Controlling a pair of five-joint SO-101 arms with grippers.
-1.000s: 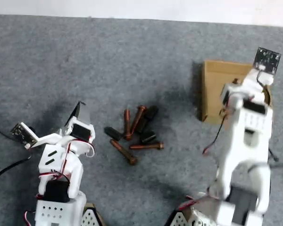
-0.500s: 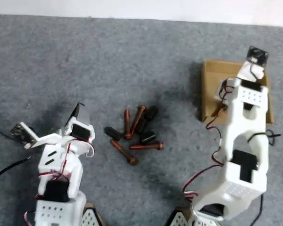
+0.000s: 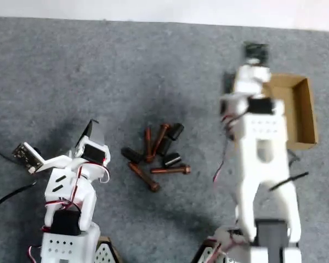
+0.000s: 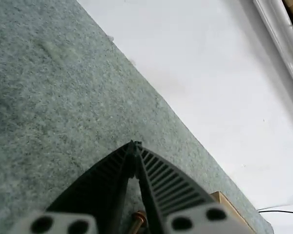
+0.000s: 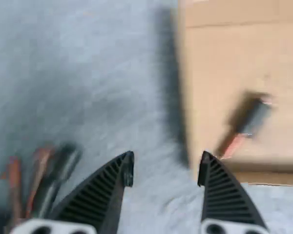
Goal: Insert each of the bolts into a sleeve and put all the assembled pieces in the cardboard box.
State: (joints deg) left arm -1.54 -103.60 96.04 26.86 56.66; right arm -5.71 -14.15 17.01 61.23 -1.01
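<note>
Several copper bolts (image 3: 152,171) and black sleeves (image 3: 171,159) lie in a loose pile on the grey carpet between the arms. The pile (image 5: 39,178) also appears in the right wrist view. The cardboard box (image 3: 308,115) stands at the right. One bolt with a black sleeve on it (image 5: 246,122) lies on the floor of the box (image 5: 224,58). My right gripper (image 5: 167,161) is open and empty, hanging over the carpet just beside the box's left wall; in the high view my right gripper (image 3: 229,85) sits there too. My left gripper (image 4: 135,144) is shut and empty, left of the pile (image 3: 91,129).
Grey carpet covers the table, with a white strip (image 3: 164,10) beyond its far edge. Free carpet lies between the pile and the box. A bolt head (image 4: 137,220) and a box corner (image 4: 223,200) peek out past the left gripper.
The right arm has swung left, from over the box to the carpet at the box's left wall. The left arm and the pile have stayed put.
</note>
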